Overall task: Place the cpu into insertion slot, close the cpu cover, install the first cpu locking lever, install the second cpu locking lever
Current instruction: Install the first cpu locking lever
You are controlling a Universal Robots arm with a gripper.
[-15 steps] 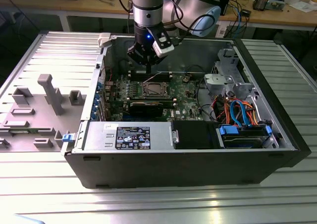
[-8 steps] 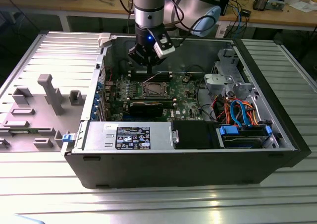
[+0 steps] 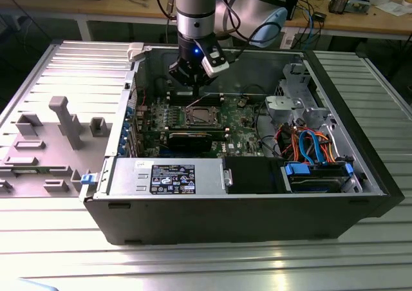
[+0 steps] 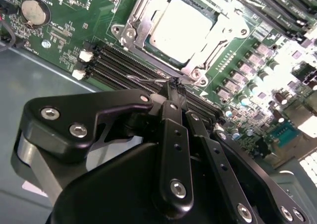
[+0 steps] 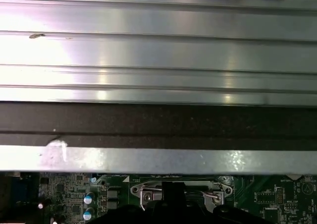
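Observation:
The cpu (image 4: 181,23) lies flat in the insertion slot (image 4: 130,33) on the green board, silver face up. The cpu cover (image 4: 225,33) is down around it as a metal frame. My gripper (image 4: 173,84) stands just beside the socket, over the memory slots. Its black fingers (image 4: 174,135) are pressed together partway along a thin wire cpu locking lever (image 4: 143,79). In the exterior view the gripper (image 3: 192,85) hangs inside the open computer case, just behind the cpu (image 3: 199,116). The first wrist view catches the socket's edge (image 5: 148,190) below the case wall.
Long black memory slots (image 4: 114,68) run beside the socket. A coin battery (image 4: 32,11) sits on the board. The case holds a power supply (image 3: 167,175) at the front and a drive bay with blue cables (image 3: 315,172). A grey fixture (image 3: 64,120) stands on the exterior view's left.

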